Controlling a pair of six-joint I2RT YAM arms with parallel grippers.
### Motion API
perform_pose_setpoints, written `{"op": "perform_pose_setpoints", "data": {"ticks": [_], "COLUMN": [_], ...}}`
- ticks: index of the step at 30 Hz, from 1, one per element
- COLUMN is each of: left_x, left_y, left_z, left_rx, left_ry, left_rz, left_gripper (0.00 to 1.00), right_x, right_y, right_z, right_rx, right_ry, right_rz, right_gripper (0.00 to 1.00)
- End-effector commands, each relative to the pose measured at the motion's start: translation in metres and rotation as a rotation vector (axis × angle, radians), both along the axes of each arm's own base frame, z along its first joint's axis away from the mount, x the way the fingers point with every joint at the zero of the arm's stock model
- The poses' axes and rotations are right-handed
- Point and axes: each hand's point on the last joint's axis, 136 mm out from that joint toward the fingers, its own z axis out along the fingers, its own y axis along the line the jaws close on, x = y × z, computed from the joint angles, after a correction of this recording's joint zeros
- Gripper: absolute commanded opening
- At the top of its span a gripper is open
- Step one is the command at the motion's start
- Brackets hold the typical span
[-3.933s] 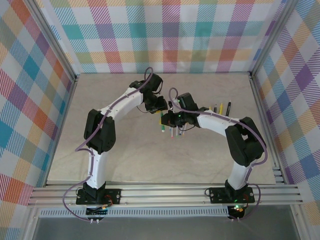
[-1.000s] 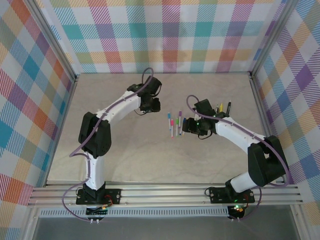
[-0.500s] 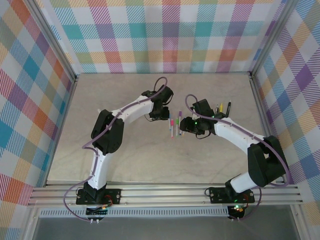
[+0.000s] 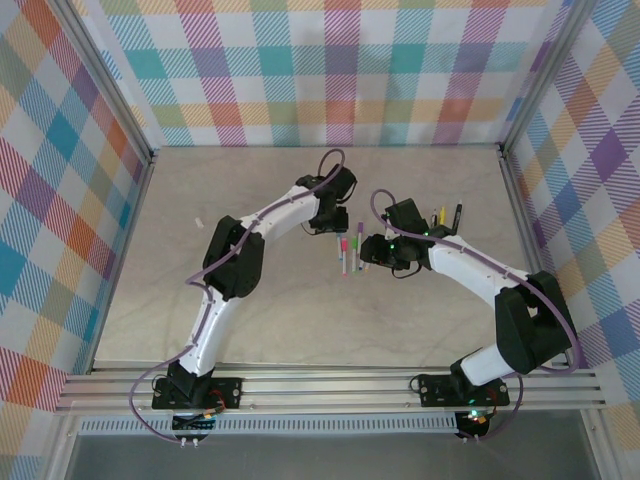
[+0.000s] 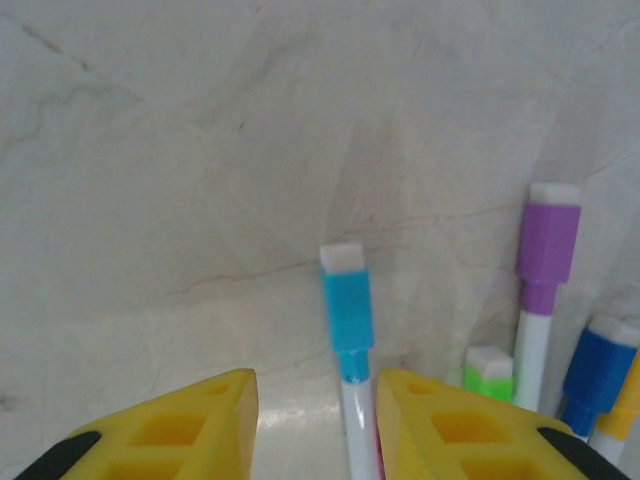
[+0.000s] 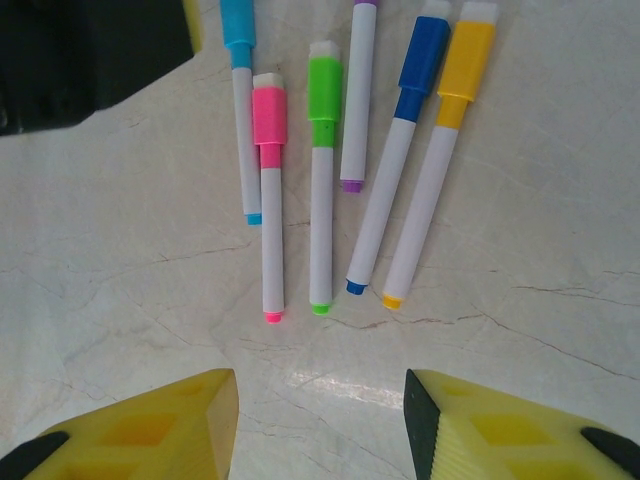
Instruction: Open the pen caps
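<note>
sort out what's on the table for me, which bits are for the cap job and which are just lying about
For the job, all capped: light blue pen, pink pen, green pen, purple pen, blue pen, yellow pen; also the black pen and those beside it.

Just lying about: small white scrap at the table's left, too small to identify.

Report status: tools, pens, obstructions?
Left tool open around the white plastic pen with light-blue cap, cap on. Right tool open, empty, over the row of capped white pens. Nothing in the way.
</note>
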Motion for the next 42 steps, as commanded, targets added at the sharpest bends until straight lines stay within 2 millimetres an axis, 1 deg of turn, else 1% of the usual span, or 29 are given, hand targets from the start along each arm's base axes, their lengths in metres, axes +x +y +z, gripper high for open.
{"op": "perform_pose_setpoints", "data": {"ticks": [1, 6, 12, 16, 19, 24, 25, 27, 29, 32, 33, 35, 39, 42], "left_x": [-0.002, 0.0, 0.0, 0.0, 0.0, -0.003, -0.004, -0.004, -0.006, -0.003, -0.002, 0.001, 0.005, 0.004], "left_y": [-0.003, -0.007, -0.005, -0.007, -0.003, 0.006, 0.008, 0.011, 0.013, 0.019, 0.022, 0.029, 0.035, 0.031], "left_z": [-0.005, -0.012, -0.026, -0.035, -0.043, -0.056, -0.058, -0.059, -0.059, -0.053, -0.05, -0.04, -0.011, 0.01], "left_rx": [0.037, 0.037, 0.052, 0.051, 0.074, 0.129, 0.14, 0.153, 0.164, 0.177, 0.177, 0.169, 0.085, -0.023], "left_ry": [0.021, 0.035, 0.056, 0.069, 0.077, 0.093, 0.096, 0.097, 0.098, 0.088, 0.086, 0.079, 0.061, 0.064], "left_rz": [-0.005, -0.008, 0.005, 0.015, 0.021, 0.031, 0.034, 0.032, 0.031, 0.033, 0.037, 0.042, 0.058, 0.06], "left_gripper": [0.37, 0.38, 0.38, 0.37, 0.35, 0.27, 0.25, 0.16, 0.11, 0.01, 0.0, 0.0, 0.0, 0.0], "right_x": [0.003, 0.004, 0.006, 0.007, 0.007, 0.007, 0.007, 0.007, 0.008, 0.008, 0.008, 0.01, 0.014, 0.019], "right_y": [0.001, 0.002, 0.003, 0.003, 0.003, 0.004, 0.004, 0.005, 0.007, 0.013, 0.016, 0.025, 0.044, 0.059], "right_z": [0.005, 0.006, 0.005, 0.004, 0.003, 0.0, 0.0, 0.0, -0.001, 0.0, -0.001, 0.0, 0.001, -0.002], "right_rx": [0.0, -0.002, -0.003, -0.006, -0.008, -0.007, -0.005, 0.0, 0.005, 0.029, 0.043, 0.083, 0.173, 0.242], "right_ry": [-0.005, -0.009, -0.01, -0.008, -0.01, -0.003, -0.001, -0.001, 0.001, 0.002, 0.005, 0.008, 0.024, 0.045], "right_rz": [-0.006, 0.0, 0.005, 0.005, 0.006, 0.007, 0.007, 0.008, 0.013, 0.036, 0.045, 0.068, 0.108, 0.129], "right_gripper": [0.49, 0.49, 0.49, 0.49, 0.49, 0.48, 0.48, 0.48, 0.48, 0.47, 0.47, 0.47, 0.47, 0.47]}}
